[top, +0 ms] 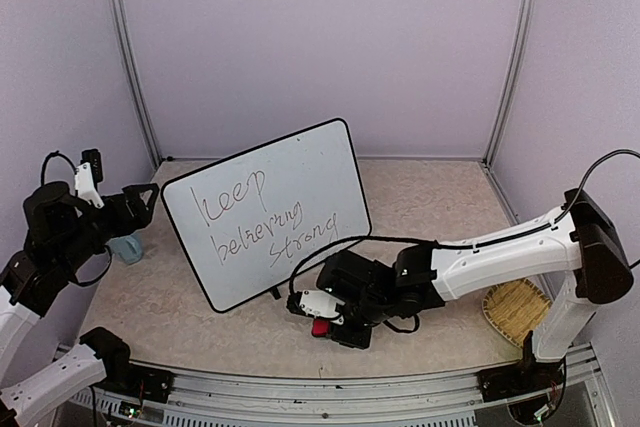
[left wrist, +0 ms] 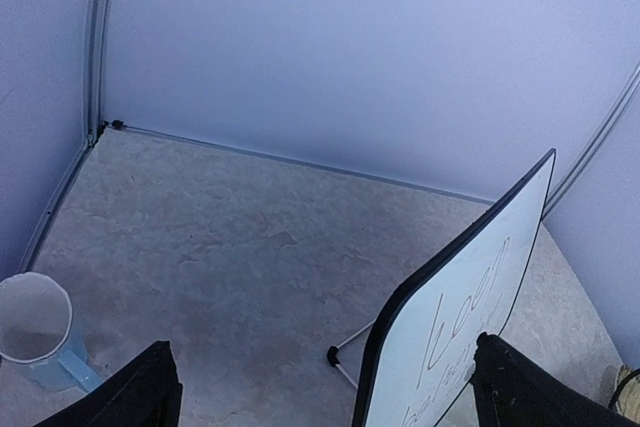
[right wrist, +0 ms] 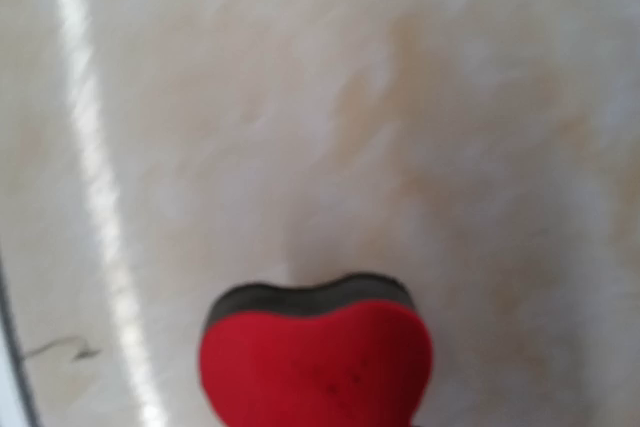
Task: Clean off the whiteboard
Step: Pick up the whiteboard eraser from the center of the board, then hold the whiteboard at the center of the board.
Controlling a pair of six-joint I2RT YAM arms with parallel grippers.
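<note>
The whiteboard [top: 268, 209] stands mid-desk [top: 190, 297], leaning back, with a black frame and rounded corners. Its face carries the black handwriting "keep believing strong". The left hand [top: 140, 202] is wide open near the board's left edge, apart from it. The right hand [top: 318, 319], in front of the board, grips a red eraser [right wrist: 315, 367]. Its fingers are hidden, and its wrist view is blurred.

Whiteboard [top: 265, 212], top line: black handwriting is reading "keep".
Whiteboard, middle line: is reading "believing", loosely written.
Whiteboard, bottom line: is reading "strong".
Left wrist view of whiteboard [left wrist: 440, 317]: only the start of "keep" is showing clearly.
</note>
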